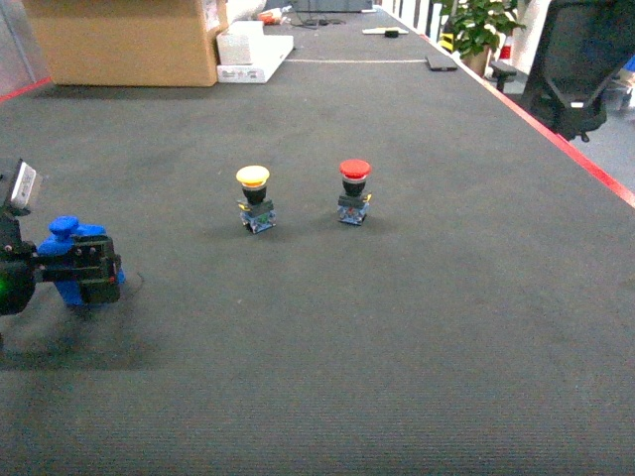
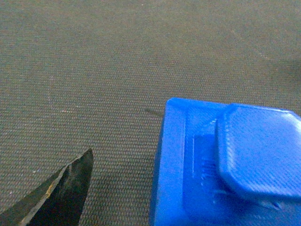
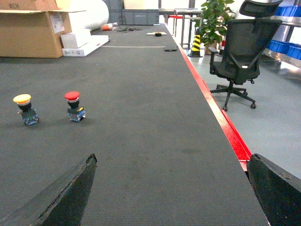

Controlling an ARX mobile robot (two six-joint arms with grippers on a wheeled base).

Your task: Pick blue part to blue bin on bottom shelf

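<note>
Three mushroom-headed push-button parts show on the dark textured surface [image 1: 397, 327]: a yellow-capped part [image 1: 255, 197] and a red-capped part [image 1: 353, 190] stand upright near each other toward the middle, and the blue part [image 1: 71, 246] sits at the far left edge of the head view, well apart from both. The left tool [image 1: 84, 266] is still wide open at the blue part, its black fingers beside the blue body with the rounded blue cap sticking up above them. In the left wrist view the blue part [image 2: 225, 165] fills the lower right, close against the camera, and one dark fingertip [image 2: 61, 193] juts in at lower left over the grey weave. The right tool [image 3: 171, 188] is spread wide with nothing between its fingers, both dark tips showing at the lower corners of its own view above the surface. Beyond it the red edge strip [image 3: 225, 132] of the surface runs past a black office chair [image 3: 242, 52]. A cardboard box [image 1: 129, 40] and a white carton [image 1: 253, 55] rest at the far end
</note>
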